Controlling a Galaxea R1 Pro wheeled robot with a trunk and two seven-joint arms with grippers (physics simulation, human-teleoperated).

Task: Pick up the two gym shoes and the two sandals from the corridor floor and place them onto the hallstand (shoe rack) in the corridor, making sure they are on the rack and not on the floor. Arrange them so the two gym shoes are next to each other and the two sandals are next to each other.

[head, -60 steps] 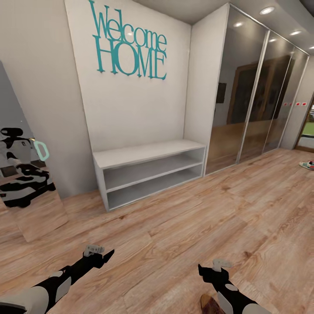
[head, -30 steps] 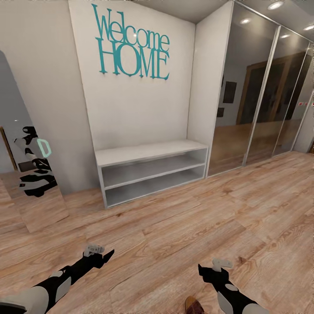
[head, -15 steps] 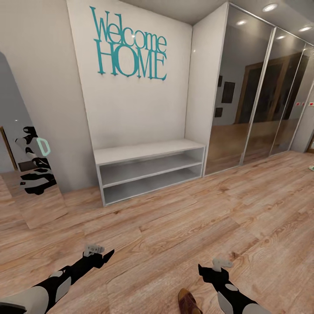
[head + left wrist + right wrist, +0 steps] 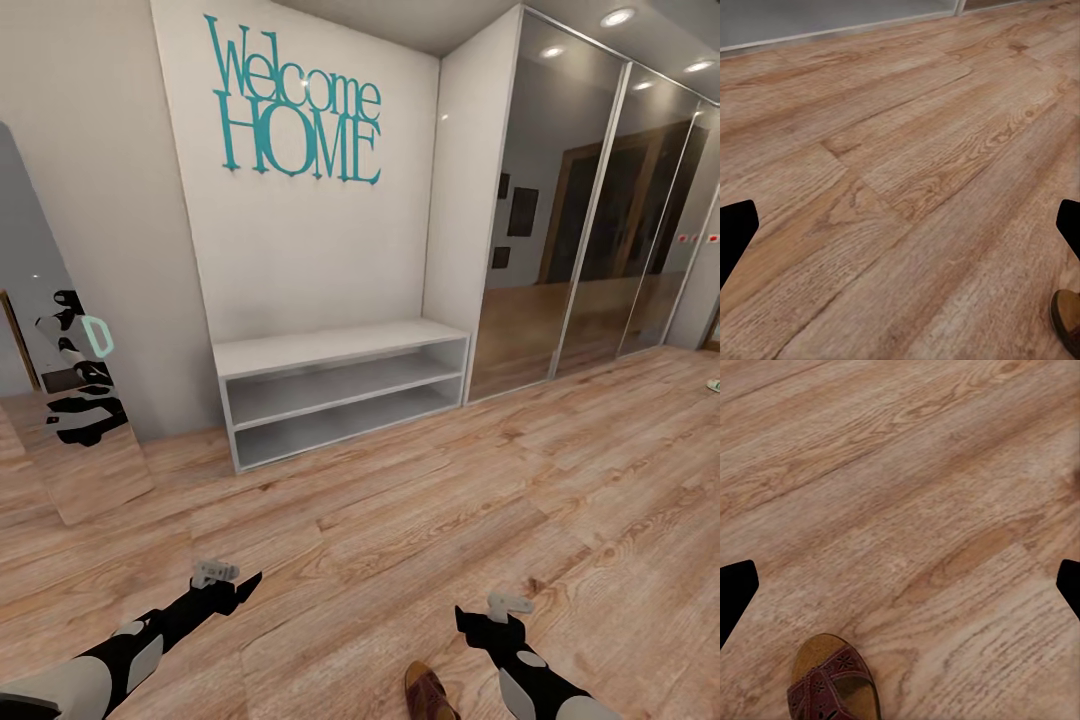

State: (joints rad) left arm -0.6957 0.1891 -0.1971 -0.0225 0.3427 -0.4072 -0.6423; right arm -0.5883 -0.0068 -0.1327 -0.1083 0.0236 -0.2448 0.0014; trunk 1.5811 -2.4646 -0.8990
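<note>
While both arms hung low over the corridor floor (image 4: 420,520), one dark-brown sandal (image 4: 428,692) lay flat on the wood planks just beside the right arm, between the two arms and nearer the right one. From the right wrist camera the same sandal (image 4: 834,681) showed a tan footbed and perforated reddish-brown straps, with bare boards all around it. From the left wrist camera only its rounded end (image 4: 1066,319) peeked in at the edge of the picture.

Far off at the right edge of the room, a small pale and green shape (image 4: 714,385) lay on the floor, too small to tell what it was.

The left tool (image 4: 215,572) was stretched forward above the floor, its two dark fingertips (image 4: 735,236) standing wide apart with nothing between them. The right tool (image 4: 508,603) was held the same way, fingertips (image 4: 736,592) spread wide and holding nothing, hovering clear of the sandal.

Beyond them, against the white wall, stood a low white table (image 4: 340,349) with two open shelves under its top. Above it were teal letters reading "Welcome HOME" (image 4: 295,100). A leaning mirror (image 4: 60,400) at the left reflected the robot, and tall mirrored wardrobe doors (image 4: 590,220) ran along the right.
</note>
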